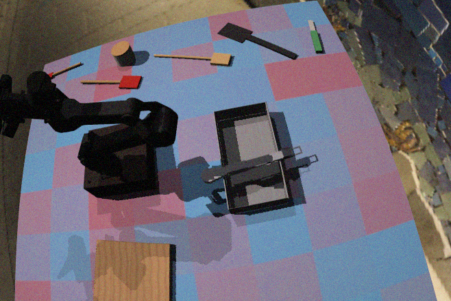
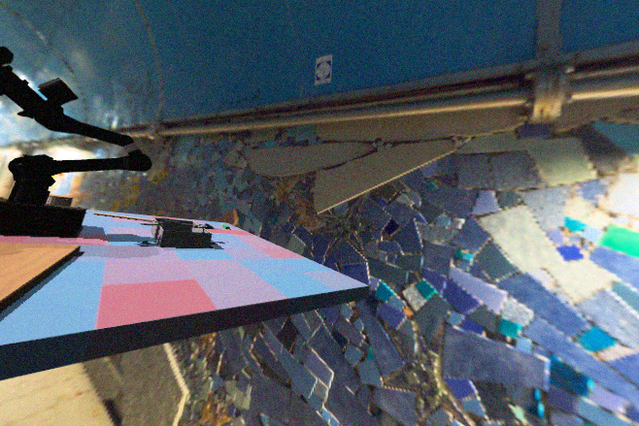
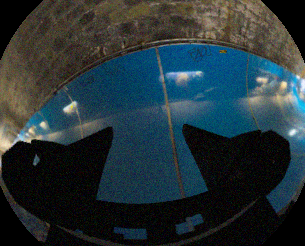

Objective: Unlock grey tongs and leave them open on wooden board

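Note:
The grey tongs (image 1: 247, 166) lie across the roasting tin (image 1: 260, 206) (image 2: 181, 239). A broad rounded end sticks out past the tin's left rim and a thin loop end past its right rim in the top view. Whether their arms are apart is hard to tell among the shadows. The wooden board (image 1: 158, 268) (image 2: 30, 264) lies at the bottom left of the top view, with only shadows on it. My gripper (image 3: 148, 129) is open and empty, raised high and far from the tongs, pointing away from the table; the top view shows it partly cut off at the left edge.
The robot base (image 1: 120, 170) stands left of the tin. Toward the back are a red-headed spatula (image 1: 129, 81), a wooden spatula (image 1: 221, 59), a black turner (image 1: 269, 46), a green-handled knife (image 1: 316, 41) and a round wooden-topped cylinder (image 1: 123, 55). Another thin stick (image 1: 67, 68) lies at the left.

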`<move>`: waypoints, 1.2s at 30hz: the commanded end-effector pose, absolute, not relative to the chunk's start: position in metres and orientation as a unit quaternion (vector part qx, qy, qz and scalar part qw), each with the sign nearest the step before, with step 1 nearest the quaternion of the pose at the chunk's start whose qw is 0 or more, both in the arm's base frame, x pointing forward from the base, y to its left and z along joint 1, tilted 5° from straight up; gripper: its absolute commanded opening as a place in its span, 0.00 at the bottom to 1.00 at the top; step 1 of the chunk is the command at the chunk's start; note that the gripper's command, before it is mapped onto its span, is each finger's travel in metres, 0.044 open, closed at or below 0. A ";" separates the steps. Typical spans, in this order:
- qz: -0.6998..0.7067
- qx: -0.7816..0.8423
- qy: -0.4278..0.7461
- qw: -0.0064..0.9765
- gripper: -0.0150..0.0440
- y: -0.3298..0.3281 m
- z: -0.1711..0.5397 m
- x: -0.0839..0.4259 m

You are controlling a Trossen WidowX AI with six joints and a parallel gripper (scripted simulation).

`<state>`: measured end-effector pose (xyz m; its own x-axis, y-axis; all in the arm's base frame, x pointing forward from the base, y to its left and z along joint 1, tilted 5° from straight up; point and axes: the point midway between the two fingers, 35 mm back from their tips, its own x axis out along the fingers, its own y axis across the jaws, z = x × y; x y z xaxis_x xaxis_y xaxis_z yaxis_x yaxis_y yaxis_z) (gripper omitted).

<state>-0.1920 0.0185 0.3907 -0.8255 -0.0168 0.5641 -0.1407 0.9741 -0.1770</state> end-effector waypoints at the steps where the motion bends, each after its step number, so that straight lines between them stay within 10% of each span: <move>1: 0.109 0.038 -0.950 0.291 0.89 0.020 0.391 -0.193; 6: 0.167 -0.029 -0.950 0.264 0.69 0.057 0.388 -0.206; 18: 0.383 -0.295 -0.840 0.249 0.69 0.209 0.366 -0.191; 36: 0.553 -0.560 -0.448 0.423 0.69 0.356 0.303 -0.005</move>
